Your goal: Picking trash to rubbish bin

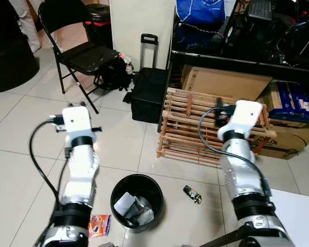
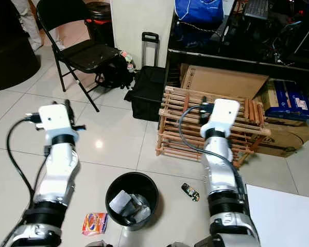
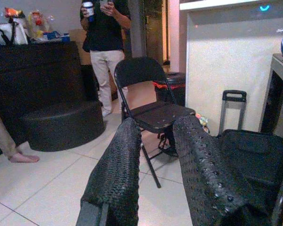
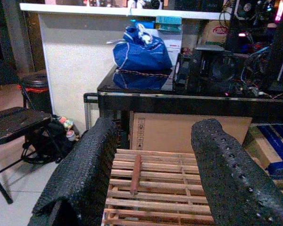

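Both arms are raised fwd at chest height, nowhere near the floor. Left gripper (image 3: 153,174) has a narrow gap btwn its fingers, holding nothing, aimed at the chair (image 3: 151,101); right gripper (image 4: 153,179) is spread wide, empty, aimed at the wooden rack (image 4: 155,188). Bin (image 1: 137,202) sits on the tiles btwn the two arms, low in the head views, already w/ crumpled paper inside. Two bits of trash on the floor: a dark wrapper (image 1: 192,194) just right of the bin, on the right arm's side, long axis running diagonally away from the bin; an orange packet (image 1: 100,225) just left of the bin, lying flat, close under the left forearm. Key relation: both items lie well below and behind where the grippers point, so either arm must swing down and back toward the robot's feet. Right arm looks nearer the wrapper, left nearer the packet. Likely next: lower right gripper, fingers set across the wrapper's short side.
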### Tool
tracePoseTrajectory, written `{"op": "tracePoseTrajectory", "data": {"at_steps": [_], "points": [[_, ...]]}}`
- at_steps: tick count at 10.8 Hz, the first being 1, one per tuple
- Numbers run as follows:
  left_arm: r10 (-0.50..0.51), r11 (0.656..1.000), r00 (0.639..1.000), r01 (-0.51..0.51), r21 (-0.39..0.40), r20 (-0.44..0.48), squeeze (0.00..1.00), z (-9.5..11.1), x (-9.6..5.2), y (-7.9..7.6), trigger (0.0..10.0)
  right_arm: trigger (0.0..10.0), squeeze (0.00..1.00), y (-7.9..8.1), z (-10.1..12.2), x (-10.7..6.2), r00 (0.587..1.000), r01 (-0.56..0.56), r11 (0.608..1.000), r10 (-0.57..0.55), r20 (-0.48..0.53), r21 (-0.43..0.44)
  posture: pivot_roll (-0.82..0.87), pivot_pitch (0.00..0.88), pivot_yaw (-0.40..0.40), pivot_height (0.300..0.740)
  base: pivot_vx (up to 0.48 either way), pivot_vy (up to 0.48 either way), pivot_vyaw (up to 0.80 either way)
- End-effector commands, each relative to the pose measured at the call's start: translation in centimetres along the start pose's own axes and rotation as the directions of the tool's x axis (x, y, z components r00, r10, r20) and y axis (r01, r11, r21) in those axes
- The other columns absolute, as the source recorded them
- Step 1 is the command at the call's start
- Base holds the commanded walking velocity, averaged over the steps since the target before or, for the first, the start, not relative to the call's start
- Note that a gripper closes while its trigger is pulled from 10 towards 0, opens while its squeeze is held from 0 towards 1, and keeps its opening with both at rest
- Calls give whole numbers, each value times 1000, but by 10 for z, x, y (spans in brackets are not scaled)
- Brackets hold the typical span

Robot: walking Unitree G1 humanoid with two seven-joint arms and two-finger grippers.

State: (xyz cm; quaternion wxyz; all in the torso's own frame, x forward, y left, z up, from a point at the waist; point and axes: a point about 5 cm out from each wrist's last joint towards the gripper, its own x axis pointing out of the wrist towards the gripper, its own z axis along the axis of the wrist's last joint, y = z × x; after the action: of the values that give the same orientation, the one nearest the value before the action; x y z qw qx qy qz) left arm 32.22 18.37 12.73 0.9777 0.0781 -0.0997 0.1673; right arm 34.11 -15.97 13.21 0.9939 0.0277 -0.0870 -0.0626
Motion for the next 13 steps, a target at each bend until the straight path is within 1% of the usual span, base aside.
{"op": "tracePoseTrajectory", "data": {"at_steps": [1, 5, 8, 10, 13], "points": [[-8, 1000, 1000, 8, -8, 1, 0, -1, -3, -3, 10000, 10000, 0, 0, -1, 0, 1000, -5, 1000, 5, -3, -2, 50, 18, -54, 740, 0, 0, 0], [-41, 999, 999, 42, -12, 4, 0, 0, -4, -10, 10000, 10000, 0, 1, 0, -1, 1000, -15, 1000, 15, 10, 9, 46, 0, -49, 740, 0, 0, 0], [-46, 999, 999, 46, -12, 4, 0, -1, -5, -10, 10000, 10000, 0, 2, -1, -1, 1000, -24, 1000, 24, 7, 15, 53, 0, -48, 740, 0, 0, 0], [-44, 999, 999, 44, -3, 9, 0, 0, -4, -8, 10000, 10000, 0, 7, 2, -1, 999, -41, 999, 40, 25, 30, 53, 0, -41, 740, 0, 0, 0], [-48, 999, 999, 47, 8, 14, 0, 0, -1, -7, 10000, 10000, 0, 5, 4, 0, 998, -53, 998, 51, 41, 37, 65, 0, -37, 740, 0, 0, 0]]}}
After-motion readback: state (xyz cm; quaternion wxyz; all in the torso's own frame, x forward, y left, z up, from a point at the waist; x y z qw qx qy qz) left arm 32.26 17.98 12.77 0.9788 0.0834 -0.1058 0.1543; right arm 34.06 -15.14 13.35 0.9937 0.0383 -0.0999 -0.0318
